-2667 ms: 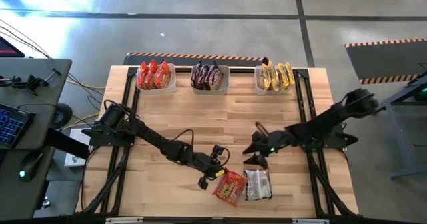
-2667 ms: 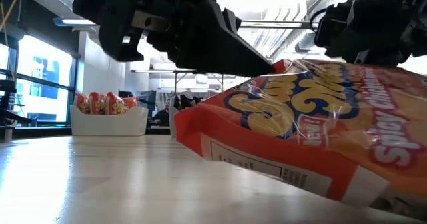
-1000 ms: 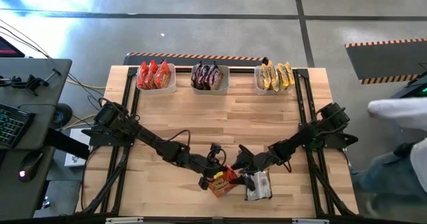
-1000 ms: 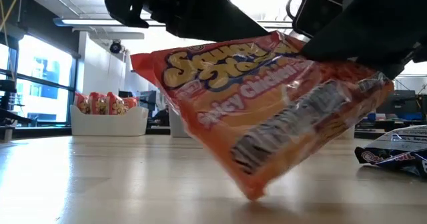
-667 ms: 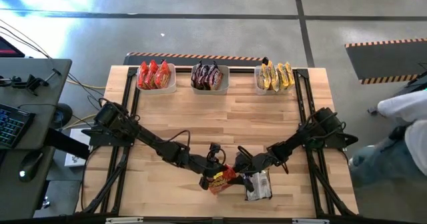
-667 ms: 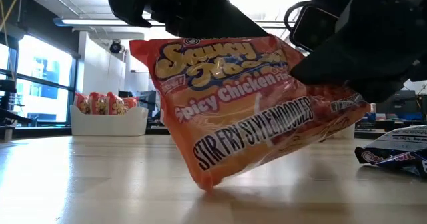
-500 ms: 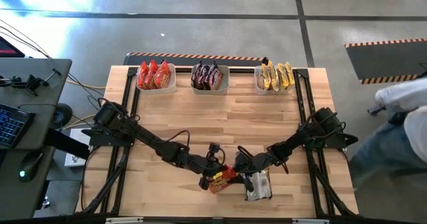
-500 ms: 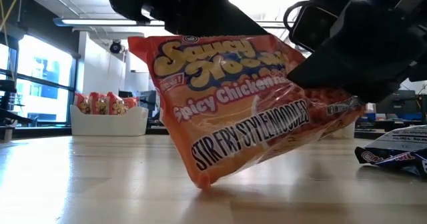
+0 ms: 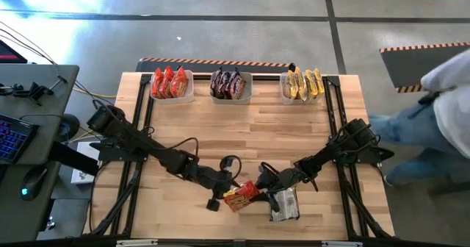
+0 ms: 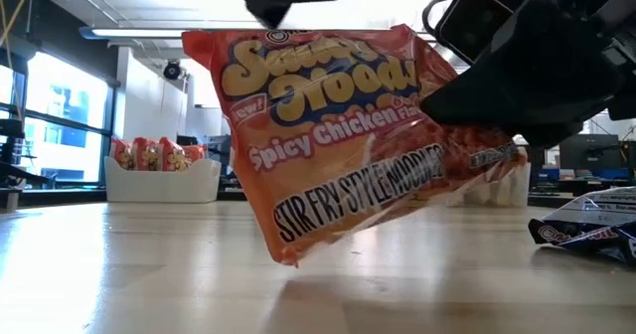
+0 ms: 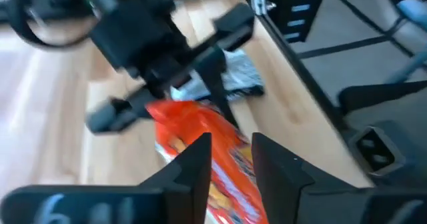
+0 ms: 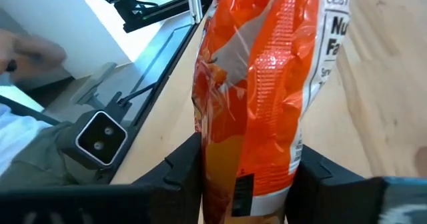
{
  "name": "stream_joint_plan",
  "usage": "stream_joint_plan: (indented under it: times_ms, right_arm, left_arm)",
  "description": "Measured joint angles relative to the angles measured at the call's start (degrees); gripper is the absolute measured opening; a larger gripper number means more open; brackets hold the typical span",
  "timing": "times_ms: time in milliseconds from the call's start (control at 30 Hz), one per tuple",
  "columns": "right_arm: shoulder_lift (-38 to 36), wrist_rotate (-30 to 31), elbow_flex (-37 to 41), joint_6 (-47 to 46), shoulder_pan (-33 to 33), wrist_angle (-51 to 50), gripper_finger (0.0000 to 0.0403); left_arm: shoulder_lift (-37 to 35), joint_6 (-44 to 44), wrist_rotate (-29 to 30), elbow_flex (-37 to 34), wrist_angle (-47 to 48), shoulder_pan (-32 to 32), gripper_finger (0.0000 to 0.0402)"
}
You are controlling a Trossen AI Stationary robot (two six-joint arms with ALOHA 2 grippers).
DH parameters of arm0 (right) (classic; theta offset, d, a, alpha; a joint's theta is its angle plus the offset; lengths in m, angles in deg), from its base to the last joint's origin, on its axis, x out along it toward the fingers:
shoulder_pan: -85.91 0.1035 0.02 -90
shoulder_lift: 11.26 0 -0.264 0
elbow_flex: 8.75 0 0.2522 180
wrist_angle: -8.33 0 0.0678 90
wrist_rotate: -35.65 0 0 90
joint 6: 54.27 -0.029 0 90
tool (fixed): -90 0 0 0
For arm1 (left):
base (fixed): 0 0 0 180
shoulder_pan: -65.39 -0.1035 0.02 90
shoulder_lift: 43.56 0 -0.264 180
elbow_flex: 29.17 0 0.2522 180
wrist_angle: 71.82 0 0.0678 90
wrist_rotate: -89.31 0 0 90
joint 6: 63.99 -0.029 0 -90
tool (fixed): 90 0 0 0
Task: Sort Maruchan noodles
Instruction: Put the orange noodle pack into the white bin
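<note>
A red-orange noodle packet (image 9: 239,196) (image 10: 348,135) stands on edge near the table's front edge, between my two grippers. My right gripper (image 9: 258,189) (image 12: 247,177) is shut on it, reaching in from the table's right. My left gripper (image 9: 222,196) (image 11: 232,151) is open at the packet's left, upper end (image 10: 278,36). Beside the right gripper a silver-and-dark packet (image 9: 283,203) lies flat on the table. My left gripper stands with its fingers apart at the packet's upper edge; whether they touch it I cannot tell. My right gripper pinches the packet's right end (image 12: 247,161) between its two fingers, coming almost level from the table's right. The packet stands on edge, tilted, its lower corner (image 10: 288,259) at or just above the tabletop.
Three pale bins line the far edge, holding red packets (image 9: 171,84), dark packets (image 9: 230,84) and yellow packets (image 9: 302,84). The wood between the bins and the grippers is bare. A person (image 9: 448,107) moves just beyond the table's right side.
My right gripper has taken hold of the red-orange packet's right end. My left gripper has let go of the packet and risen. The packet has turned its printed face toward the near edge and stands more upright.
</note>
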Motion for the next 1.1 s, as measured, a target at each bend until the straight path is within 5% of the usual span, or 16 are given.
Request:
stream_joint_plan:
  times_ms: [300,567,767,1100]
  right_arm:
    - [0.00,1.17,-0.88,4.65,-0.42,-0.12,0.0124]
    - [-0.01,1.31,-6.94,9.80,-0.48,-9.43,0.0124]
    - [-0.02,1.34,-11.15,11.94,-1.16,-14.34,0.0124]
    - [-0.02,1.22,-13.34,13.35,-3.58,-15.63,0.0124]
  left_arm:
    - [-2.20,18.49,-1.91,-0.02,11.41,1.13,0.0174]
    - [-1.75,23.66,-6.58,-0.02,9.22,-2.17,0.0243]
    - [-1.75,25.63,-12.43,-0.02,8.57,-3.50,0.0259]
    - [-1.07,27.06,-10.89,-0.04,13.72,-2.14,0.0260]
